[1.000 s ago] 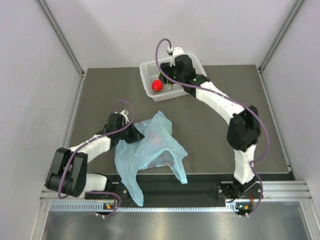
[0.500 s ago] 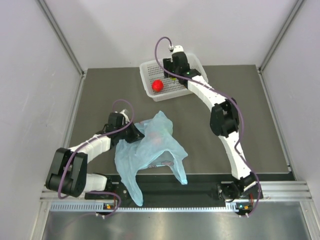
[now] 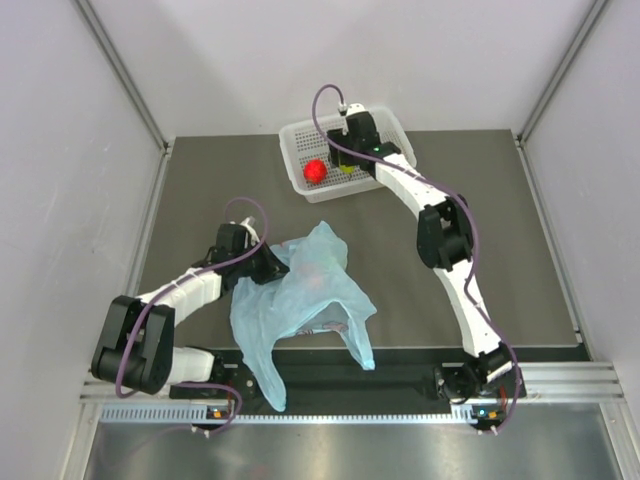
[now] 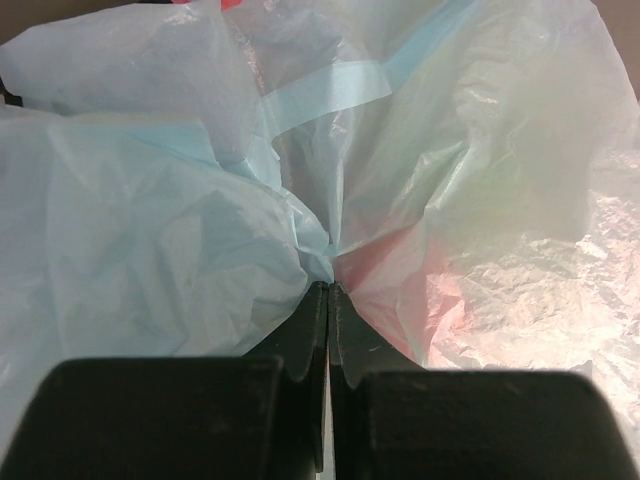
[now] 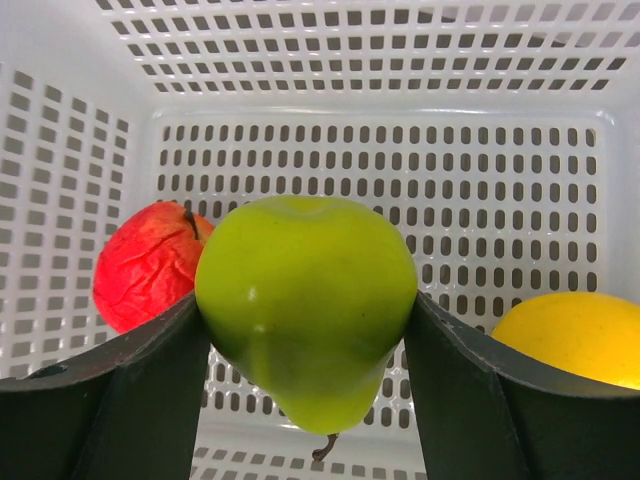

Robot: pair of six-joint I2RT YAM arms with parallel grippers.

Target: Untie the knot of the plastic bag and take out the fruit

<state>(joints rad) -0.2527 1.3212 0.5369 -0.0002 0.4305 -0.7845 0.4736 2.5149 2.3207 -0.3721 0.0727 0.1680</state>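
The yellow fruit [image 5: 575, 335] runs off the right wrist view's edge, and through the plastic bag [image 4: 150, 250] the fruit inside [image 4: 405, 285] shows only as a pink blur — shape untellable.

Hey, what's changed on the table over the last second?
The right arm swung its elbow in to the left; the right gripper, closed on the green pear-shaped fruit, stayed over the white perforated basket. The wrinkled red fruit in it, the thin light-blue plastic bag and the left gripper shut on that bag did not move.
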